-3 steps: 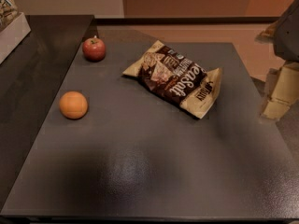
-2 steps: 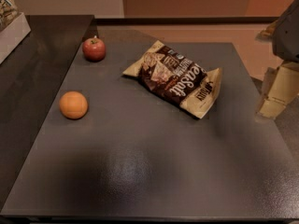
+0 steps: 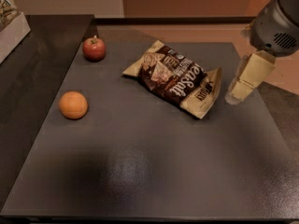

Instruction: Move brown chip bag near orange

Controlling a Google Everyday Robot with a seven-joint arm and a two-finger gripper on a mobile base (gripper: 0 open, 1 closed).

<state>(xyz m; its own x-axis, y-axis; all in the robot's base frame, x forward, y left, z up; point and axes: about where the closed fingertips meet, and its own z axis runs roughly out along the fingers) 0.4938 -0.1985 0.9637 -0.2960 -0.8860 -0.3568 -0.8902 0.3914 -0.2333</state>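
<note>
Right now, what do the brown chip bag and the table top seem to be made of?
Brown chip bag: likely thin plastic film, slightly glossy; creased and crinkled. Table top: hard, dark grey, matte with a soft sheen, perhaps laminate; a dull light patch reflects on it. The tool, cream-coloured, probably plastic, hangs right of the bag, apart from it.

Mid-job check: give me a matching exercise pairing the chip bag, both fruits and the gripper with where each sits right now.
Things:
1. brown chip bag
2. orange
3. red apple
4. gripper

Places:
A. near the left edge of the table, closer to the camera than the other fruit
B. at the table's right edge, apart from the bag
C. far left part of the table
D. lying flat in the far half, a little right of centre

Pairs: 1-D, 2-A, 3-C, 4-B
</note>
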